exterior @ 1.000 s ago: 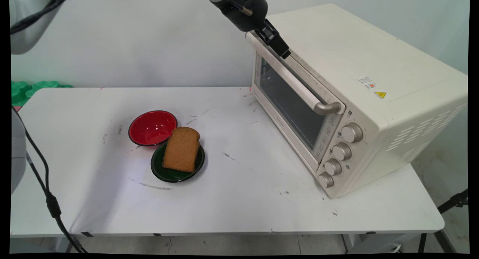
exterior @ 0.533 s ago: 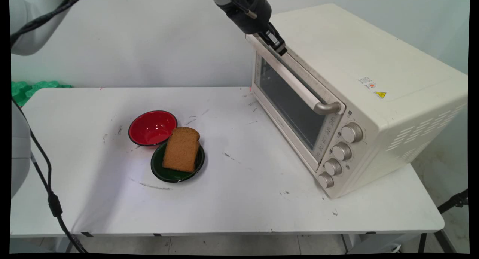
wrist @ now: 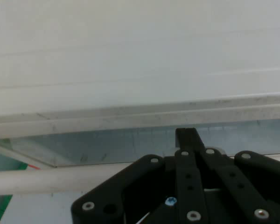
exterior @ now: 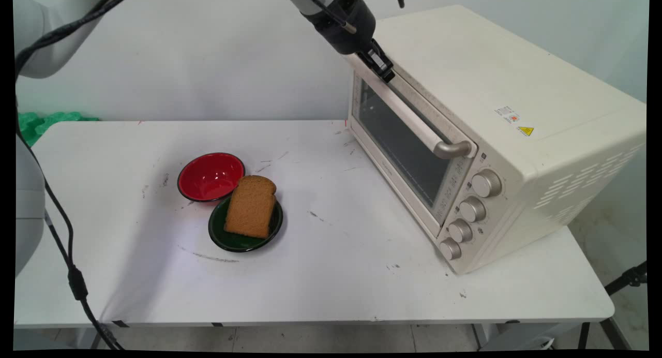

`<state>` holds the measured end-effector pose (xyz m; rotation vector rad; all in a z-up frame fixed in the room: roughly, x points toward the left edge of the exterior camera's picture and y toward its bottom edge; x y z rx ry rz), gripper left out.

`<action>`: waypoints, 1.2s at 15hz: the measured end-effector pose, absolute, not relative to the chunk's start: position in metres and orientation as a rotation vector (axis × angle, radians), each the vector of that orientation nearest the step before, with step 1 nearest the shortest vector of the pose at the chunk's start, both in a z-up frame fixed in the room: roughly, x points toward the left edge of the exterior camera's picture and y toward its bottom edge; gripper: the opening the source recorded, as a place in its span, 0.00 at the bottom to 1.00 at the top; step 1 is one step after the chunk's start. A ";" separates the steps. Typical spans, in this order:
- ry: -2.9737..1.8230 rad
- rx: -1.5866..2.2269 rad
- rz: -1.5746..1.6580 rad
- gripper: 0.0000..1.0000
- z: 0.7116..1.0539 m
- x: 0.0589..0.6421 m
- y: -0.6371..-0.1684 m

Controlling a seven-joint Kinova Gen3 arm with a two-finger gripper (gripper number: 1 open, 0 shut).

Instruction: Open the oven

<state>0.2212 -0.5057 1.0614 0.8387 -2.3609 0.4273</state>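
Reaching in from the top edge of the main view, wrist slanting down and to the right, black gripper (exterior: pixel 381 67) pointing at the upper left corner of the cream toaster oven (exterior: pixel 491 89). Touching down, or very nearly, right where the far end of the door handle (exterior: pixel 408 117) meets the top of the door (exterior: pixel 398 140); contact itself not being clear from this side. Showing, in the hand view, the gripper (wrist: pixel 191 140) with its fingers (wrist: pixel 186 137) drawn tight together, linkage folded in, nothing visible between them. Lying just past the handle (wrist: pixel 37 179), which is running in from the left and passing under the linkage, with the door's glass and the oven's pale top rising beyond the tips. Trailing black cables (exterior: pixel 62 234) down the left side of the main view.

Standing on the right half of the white table (exterior: pixel 336 275), the oven turned at an angle, door shut, four knobs (exterior: pixel 471 209) stacked down its front right. Sitting well apart from the gripper, toward the table's middle left: a red bowl (exterior: pixel 211 176) touching a dark green plate (exterior: pixel 243 241), with a slice of brown bread (exterior: pixel 251 207) lying on the plate, its top edge overhanging toward the bowl. Peeking out beyond the table's far left corner, something green (exterior: pixel 36 122), too hidden to name.
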 end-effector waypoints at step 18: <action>-2.378 0.872 0.446 0.00 1.044 0.254 -0.469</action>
